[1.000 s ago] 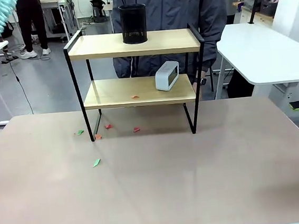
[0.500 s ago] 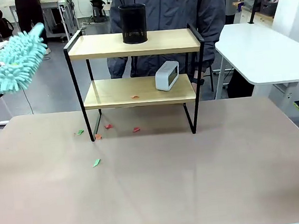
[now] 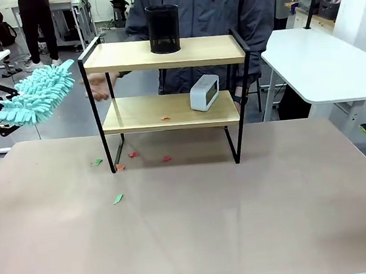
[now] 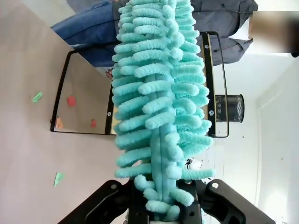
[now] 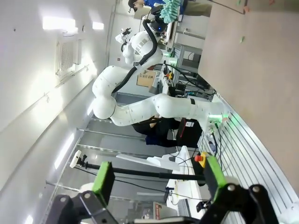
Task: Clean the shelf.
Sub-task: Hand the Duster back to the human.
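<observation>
Two grippers: one clamped on a tool, the other spread wide with nothing between its pads.
Left gripper [image 4: 161,210]: jaws closed tight on the base of a turquoise chenille duster [image 3: 35,97]; in the front view it sits at the table's left edge, raised above the tabletop.
Duster: fluffy head points up and right toward the shelf's upper left corner, just short of the frame.
Right gripper [image 5: 156,179]: green pads [image 5: 103,179] set wide apart, holding nothing; in the front view its tip peeks in at the far right edge.
Shelf [image 3: 170,109]: stands upright at the far middle of the brown table [image 3: 199,232], all four legs on it.
Top board: black mesh pen cup [image 3: 163,29] near the middle.
Lower board: white digital clock [image 3: 204,92] right of centre, one red scrap [image 3: 165,118] beside it.
Tabletop litter: red and green paper scraps [image 3: 118,198] under and left of the shelf.
Person: grey jacket [image 3: 217,17], standing behind the shelf, one hand [image 3: 97,87] blurred near its left post.
</observation>
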Controlling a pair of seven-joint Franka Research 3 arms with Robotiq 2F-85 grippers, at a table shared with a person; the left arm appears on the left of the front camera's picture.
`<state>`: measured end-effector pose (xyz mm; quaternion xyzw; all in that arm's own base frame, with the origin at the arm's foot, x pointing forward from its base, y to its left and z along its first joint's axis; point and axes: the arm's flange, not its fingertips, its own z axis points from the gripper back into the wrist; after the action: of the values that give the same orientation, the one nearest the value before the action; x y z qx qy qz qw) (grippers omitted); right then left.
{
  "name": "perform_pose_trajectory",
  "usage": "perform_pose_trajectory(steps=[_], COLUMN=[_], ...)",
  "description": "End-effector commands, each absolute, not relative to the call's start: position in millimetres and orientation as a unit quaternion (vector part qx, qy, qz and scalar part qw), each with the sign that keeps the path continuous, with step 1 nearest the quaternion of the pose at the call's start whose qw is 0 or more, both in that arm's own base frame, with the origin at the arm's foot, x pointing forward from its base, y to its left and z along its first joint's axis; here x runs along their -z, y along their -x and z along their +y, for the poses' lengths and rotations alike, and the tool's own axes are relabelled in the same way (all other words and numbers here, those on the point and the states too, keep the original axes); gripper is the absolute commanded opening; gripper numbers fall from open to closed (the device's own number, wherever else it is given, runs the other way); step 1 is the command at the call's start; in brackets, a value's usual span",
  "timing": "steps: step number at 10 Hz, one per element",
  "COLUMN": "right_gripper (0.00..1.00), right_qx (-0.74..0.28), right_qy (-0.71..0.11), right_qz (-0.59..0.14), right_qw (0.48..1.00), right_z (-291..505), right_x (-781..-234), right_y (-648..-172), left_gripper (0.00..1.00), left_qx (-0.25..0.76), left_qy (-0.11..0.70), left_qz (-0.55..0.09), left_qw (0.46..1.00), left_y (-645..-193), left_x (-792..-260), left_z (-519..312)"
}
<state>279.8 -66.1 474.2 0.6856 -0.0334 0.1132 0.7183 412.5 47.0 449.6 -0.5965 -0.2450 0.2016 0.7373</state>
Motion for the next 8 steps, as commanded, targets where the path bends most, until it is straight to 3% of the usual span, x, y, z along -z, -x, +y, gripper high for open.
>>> perform_pose_trajectory(steps=[1,8], right_gripper=[1.00,1.00], right_qx=[-0.125,-0.125], right_qy=[-0.682,-0.682], right_qz=[-0.034,-0.034], right_qw=[0.719,0.719], right_z=[-71.1,-71.1], right_x=[-474.8,-474.8], right_y=[-279.4,-279.4], left_gripper=[0.16,0.16], left_qx=[-0.189,-0.177], left_qy=[0.594,0.598], left_qz=[-0.250,-0.239], left_qw=[0.741,0.744], left_y=[-409.6,-410.8], left_x=[-459.1,-456.9], left_z=[48.3,44.9])
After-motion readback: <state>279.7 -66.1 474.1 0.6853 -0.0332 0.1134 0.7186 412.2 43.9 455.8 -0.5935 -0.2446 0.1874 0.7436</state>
